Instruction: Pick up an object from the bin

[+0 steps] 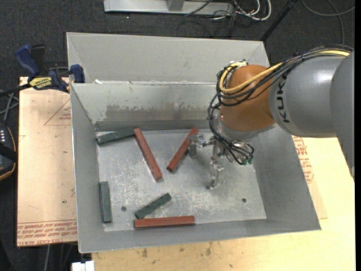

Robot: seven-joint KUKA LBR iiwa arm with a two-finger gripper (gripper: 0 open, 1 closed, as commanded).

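Note:
My gripper [212,180] hangs below the orange wrist cover, right of the bin's middle, its tip close to the bare floor. No thing shows between its fingers. The nearest thing is a red-brown bar [181,151] lying slanted just to its left, its upper end near the back wall. A longer red-brown bar [148,153] lies slanted further left. A short dark green block [153,205] rests on the floor to the lower left of the gripper.
Another red-brown bar [164,222] lies along the front wall. One dark green block [115,135] sits at the back left and another [105,201] stands along the left wall. The arm comes in from the right.

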